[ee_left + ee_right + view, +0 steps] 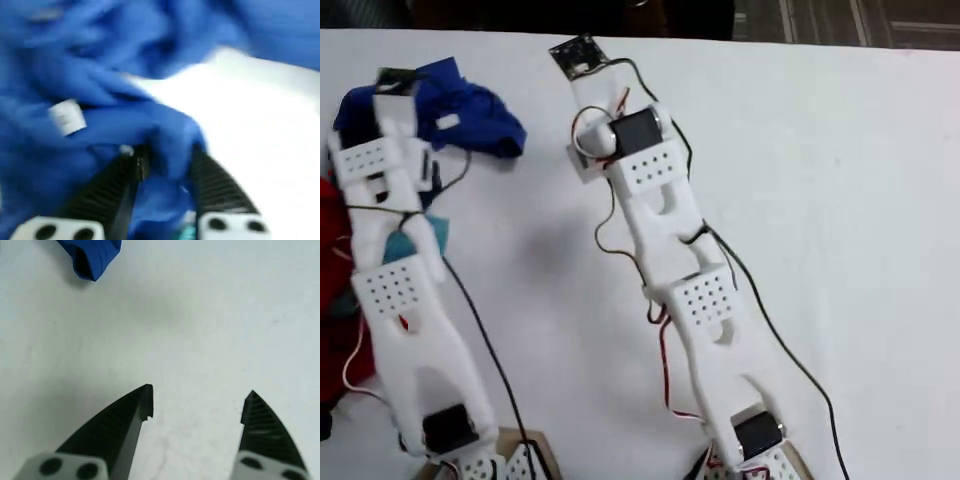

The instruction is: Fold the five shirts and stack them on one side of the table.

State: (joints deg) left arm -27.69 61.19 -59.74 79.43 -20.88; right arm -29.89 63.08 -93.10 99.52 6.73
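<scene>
Pinching the blue shirt (100,90), the left gripper (168,152) seems set to spread it; the right gripper (197,400) hangs open near that shirt and should grab its edge

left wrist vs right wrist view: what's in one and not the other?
Left wrist, not right wrist: the left gripper shut on a fold of the blue shirt, and the shirt's white label.
Right wrist, not left wrist: the right gripper, open above bare table, gripping nothing.
Both: the blue shirt and the white table. In the right wrist view it is an edge of the shirt, well clear of that gripper.
</scene>
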